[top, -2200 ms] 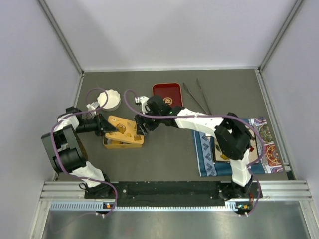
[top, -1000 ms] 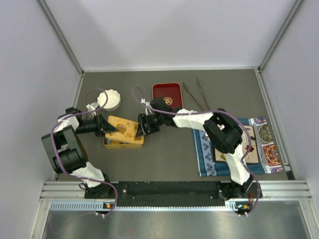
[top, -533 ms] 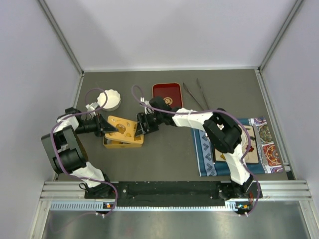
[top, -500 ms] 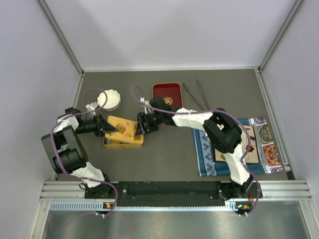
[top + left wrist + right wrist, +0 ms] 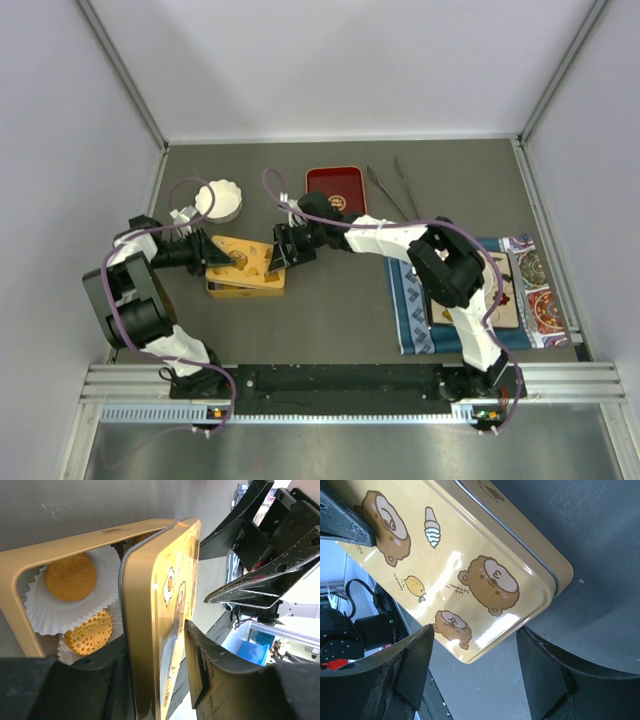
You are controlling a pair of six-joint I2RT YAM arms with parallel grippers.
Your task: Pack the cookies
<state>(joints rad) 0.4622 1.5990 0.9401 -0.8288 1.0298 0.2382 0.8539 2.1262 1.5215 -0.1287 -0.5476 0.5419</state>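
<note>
A yellow tin box sits left of centre. In the left wrist view two orange cookies lie in white paper cups inside the box; the other cookies are hidden behind the lid. The yellow bear-print lid rests tilted over the box. My left gripper is opening around the lid's left edge. My right gripper is open at the lid's right corner, one finger on each side and touching it.
A stack of white paper cups stands behind the box. A red tray and metal tongs lie at the back. A patterned cloth lies at the right under my right arm.
The lid has shifted a little left and settled lower over the box. My right gripper has followed it leftward. My left gripper has begun to open.
</note>
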